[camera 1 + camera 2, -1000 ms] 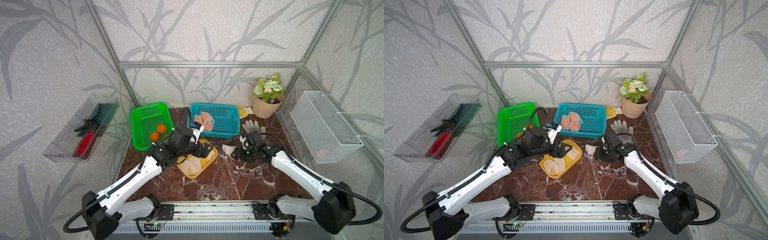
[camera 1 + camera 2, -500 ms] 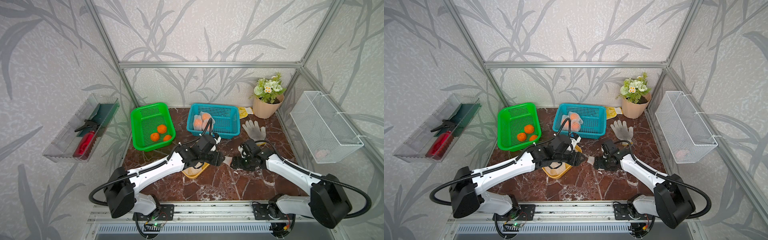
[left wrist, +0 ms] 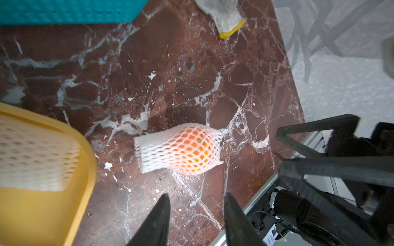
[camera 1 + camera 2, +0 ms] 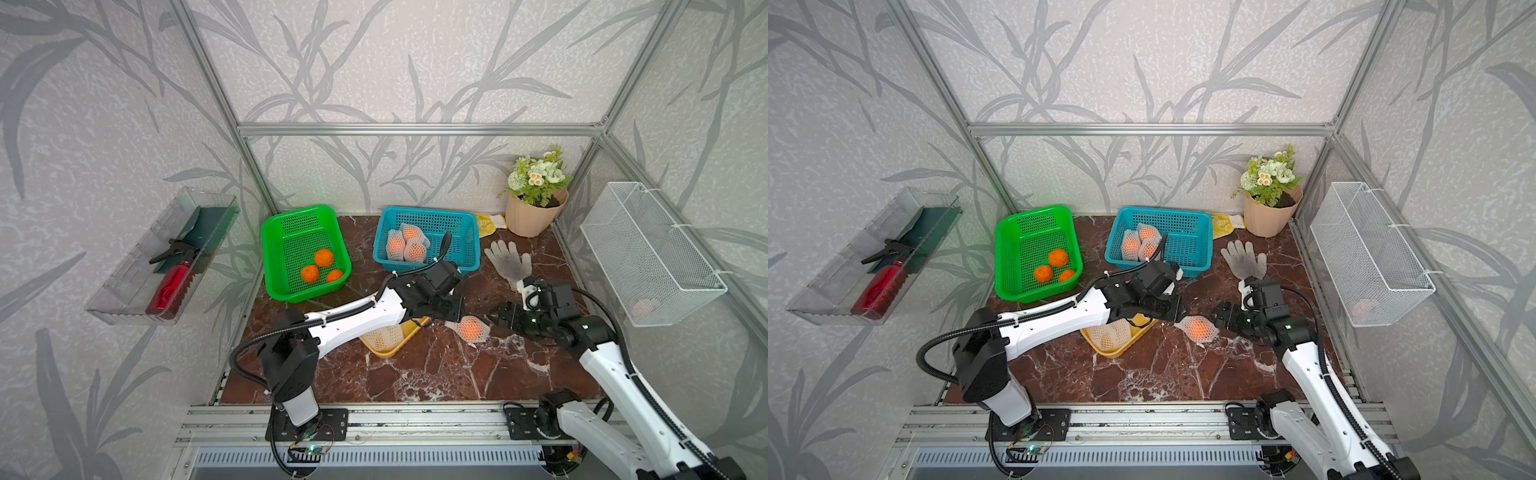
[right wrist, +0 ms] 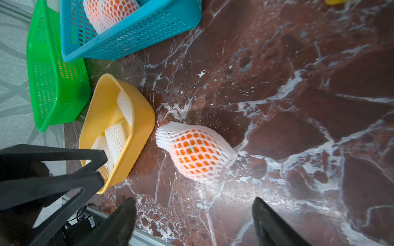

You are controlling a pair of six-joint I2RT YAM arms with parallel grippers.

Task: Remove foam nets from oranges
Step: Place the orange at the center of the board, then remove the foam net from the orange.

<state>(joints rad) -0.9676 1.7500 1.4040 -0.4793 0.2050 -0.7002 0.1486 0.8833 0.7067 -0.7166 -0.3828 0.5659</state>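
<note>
One orange [image 4: 471, 329] lay on the brown marble desk [image 4: 415, 374], wrapped in its foam net [image 3: 145, 153]. The net was white, soft mesh with diamond holes. It was stretched tight over the round fruit, so the bright skin showed through in small lozenges. At one end it ran slack into an empty collar that pointed toward the yellow tray [image 5: 140, 127]. The fruit sat just right of that tray, between my two arms.

My left fingers [image 3: 158, 221] stood apart with nothing between them, their tips short of the net and not touching it. My right fingers [image 5: 121, 223] were spread wider, likewise empty, with the fruit lying ahead of them untouched.

Three more wrapped oranges [image 4: 405, 247] were bunched in the left part of the blue basket [image 4: 457, 241] at the far side. Three bare oranges [image 4: 324, 257] lay in the green basket [image 4: 291, 232] at the far left. The tray held empty nets [image 4: 384, 334].

A second earlier my left fingers had hung over the tray. Since then that arm had swung right, and they now reached past the tray's right end toward the fruit. My right fingers had been slightly farther back, with a white piece of net beside their tips. Now the wrapped fruit lay a little nearer on the desk, clear of them. The baskets and tray had not shifted.
</note>
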